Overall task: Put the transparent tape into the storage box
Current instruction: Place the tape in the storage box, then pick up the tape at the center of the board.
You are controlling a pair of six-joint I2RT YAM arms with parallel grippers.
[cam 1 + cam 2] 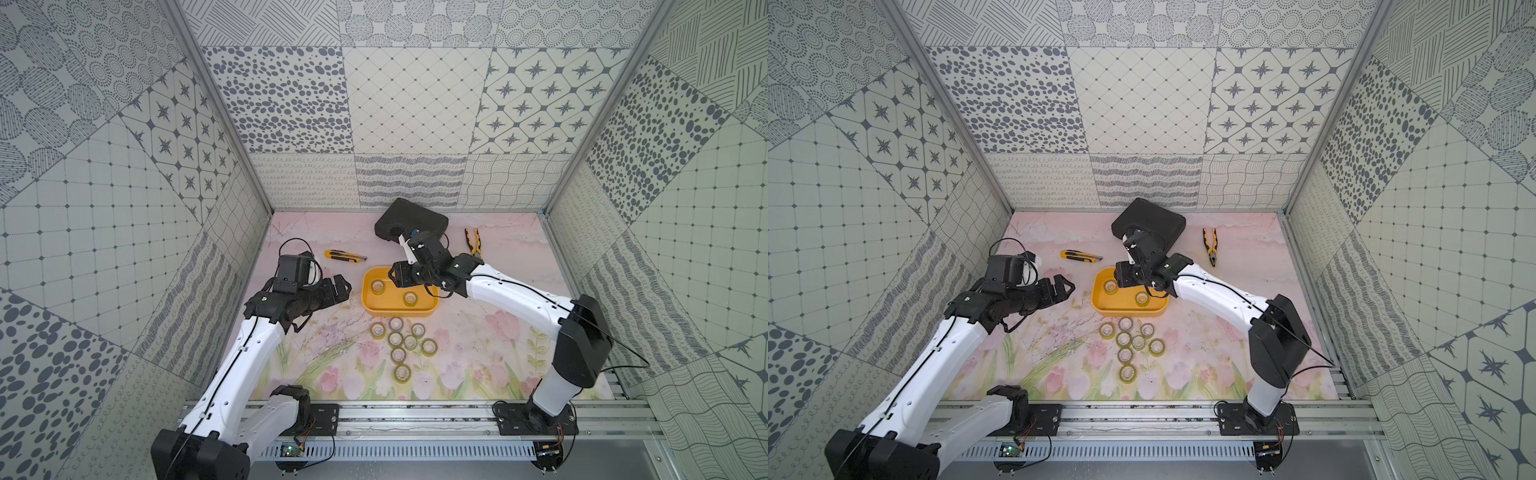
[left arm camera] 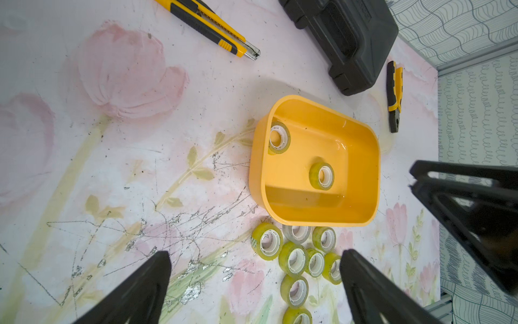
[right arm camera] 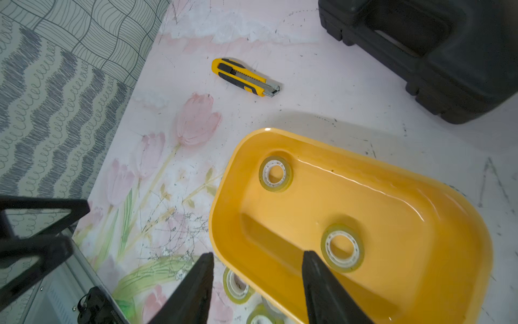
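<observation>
The storage box (image 1: 374, 309) (image 1: 1100, 305) is a shallow yellow-orange tub at the middle of the table. Two rolls of transparent tape lie flat inside it (image 1: 378, 286) (image 1: 410, 297) (image 3: 275, 174) (image 3: 342, 248). Several more rolls (image 1: 403, 340) (image 1: 1133, 343) (image 2: 294, 258) sit in a cluster on the table just in front of the box. My right gripper (image 1: 393, 275) (image 3: 258, 254) hovers over the box's back part, open, with nothing between its fingers. To the left of the box, my left gripper (image 1: 338, 286) (image 2: 255, 252) is open and empty.
A yellow-and-black utility knife (image 1: 345, 257) lies behind and left of the box. A black toolcase (image 1: 411, 224) stands at the back. Yellow-handled pliers (image 1: 473, 241) lie to the right of the case. Patterned walls close in three sides.
</observation>
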